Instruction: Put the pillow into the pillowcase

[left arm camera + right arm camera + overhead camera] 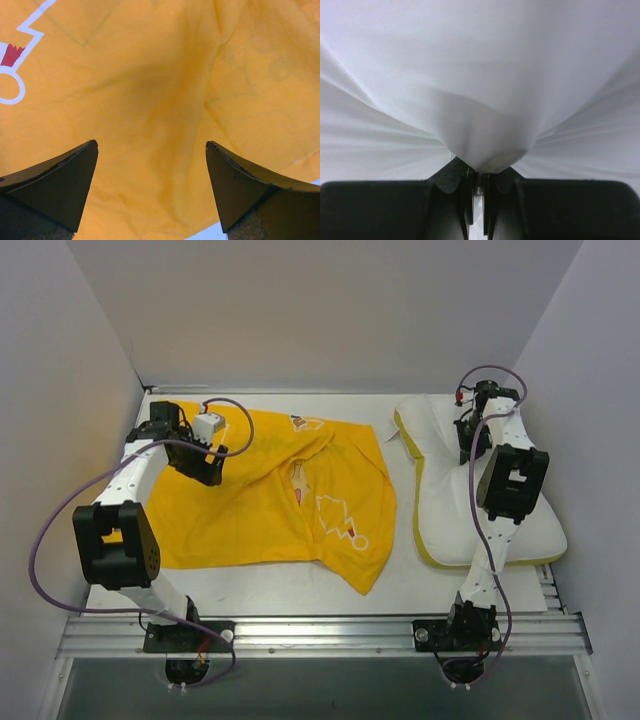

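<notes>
Pinching the pillow (480, 75), right gripper (480, 172) is closed; left gripper (151, 143) gapes over pillowcase (150, 65).

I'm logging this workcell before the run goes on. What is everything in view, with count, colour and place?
pillowcase: one, bright yellow with white-outlined print, lying crumpled across the table's left and middle.
pillow: one, white with a yellow edge, on the table's right side, beside the pillowcase.
table: one, white, under both.
rail: one, silver metal, along the near edge, carrying the arm bases.
walls: three, pale grey, left, back and right.
left arm: one, white and black, purple cable, reaching over the pillowcase.
right arm: one, same colours, over the pillow.
left gripper: one, black, open above the pillowcase.
right gripper: one, black, shut on a pinch of pillow fabric.
</notes>
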You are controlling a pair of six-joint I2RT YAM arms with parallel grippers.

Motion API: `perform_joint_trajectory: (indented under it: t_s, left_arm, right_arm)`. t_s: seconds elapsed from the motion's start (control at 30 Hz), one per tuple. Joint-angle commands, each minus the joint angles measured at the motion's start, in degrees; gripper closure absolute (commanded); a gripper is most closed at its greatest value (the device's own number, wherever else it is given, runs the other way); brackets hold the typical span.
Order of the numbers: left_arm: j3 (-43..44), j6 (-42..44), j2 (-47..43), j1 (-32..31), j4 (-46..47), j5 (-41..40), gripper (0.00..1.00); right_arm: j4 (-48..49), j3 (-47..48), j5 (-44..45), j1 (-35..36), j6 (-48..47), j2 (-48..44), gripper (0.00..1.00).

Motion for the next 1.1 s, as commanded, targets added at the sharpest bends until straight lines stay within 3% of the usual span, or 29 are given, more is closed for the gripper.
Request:
perform_joint_trajectory:
  t_s: [0.0,0.17,0.43,0.63,0.8,0.93,1.07]
  left_arm:
    - [2.6,-1.4,-1.6,0.0,0.3,1.5,0.03]
    - [6.1,-3.2,-0.2,0.2,-0.3,4.7,0.03]
    - [11.5,-13.1,0.4,-2.3,0.3,11.7,0.07]
    - [11.7,-17.7,3.3,-11.1,3.4,7.6,0.12]
    - [11.2,-20.3,7.9,-20.0,8.5,3.7,0.21]
    - [12.4,-21.9,12.5,-23.6,11.8,-2.0,0.26]
    - [15.0,-23.9,17.2,-24.9,12.6,-5.4,0.31]
  right_arm:
    - [-7.1,-2.6,-2.2,1.6,-8.1,-3.5,1.0]
    - [-8.2,-0.3,-10.6,1.9,-16.4,-16.3,1.0]
    - [-10.0,-3.0,-11.8,6.7,-33.4,-33.3,1.0]
    - [-10.0,-17.5,-13.3,13.1,-41.2,-41.8,1.0]
    - [-7.9,-30.8,-14.8,16.6,-40.1,-44.0,1.0]
    - [-3.5,-40.3,-14.2,19.0,-39.0,-45.5,1.0]
    - [-3.0,-43.4,-14.7,19.7,-38.1,-47.2,1.0]
